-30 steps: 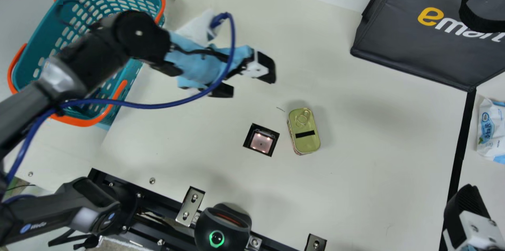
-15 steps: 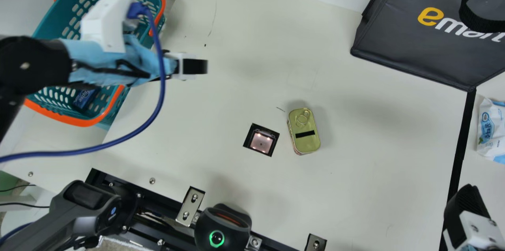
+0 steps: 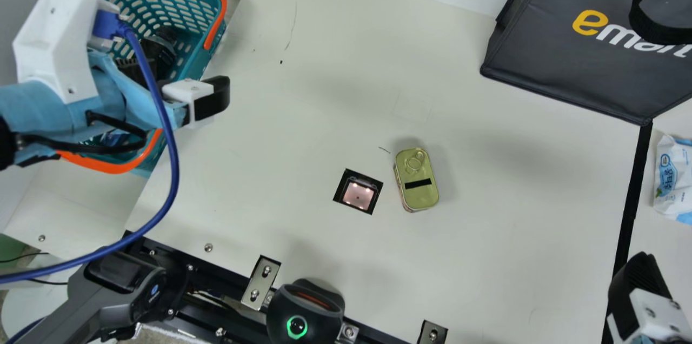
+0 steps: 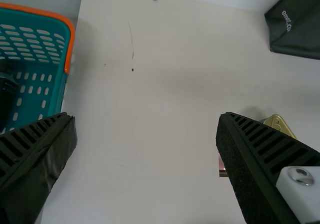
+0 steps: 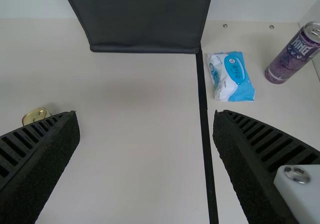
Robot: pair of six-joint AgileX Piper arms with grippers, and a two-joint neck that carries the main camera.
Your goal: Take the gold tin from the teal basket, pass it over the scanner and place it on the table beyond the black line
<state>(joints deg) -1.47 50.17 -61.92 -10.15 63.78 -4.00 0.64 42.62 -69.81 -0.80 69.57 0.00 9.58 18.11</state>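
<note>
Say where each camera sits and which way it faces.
Main view: on the neck, facing down at the table; left arm and right arm show.
Left wrist view: on that wrist, facing table and basket; open left gripper shows.
Right wrist view: on that wrist, facing table and black line; open right gripper shows.
All share the gold tin and dark bag.

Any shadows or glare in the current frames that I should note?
Main view: soft shadows fall around the gold tin, and small bright spots shine in the lit scanner; left wrist view: a faint shadow lies on the table along the teal basket; right wrist view: a soft shadow sits beside the tin, with no harsh glare on the table.
</note>
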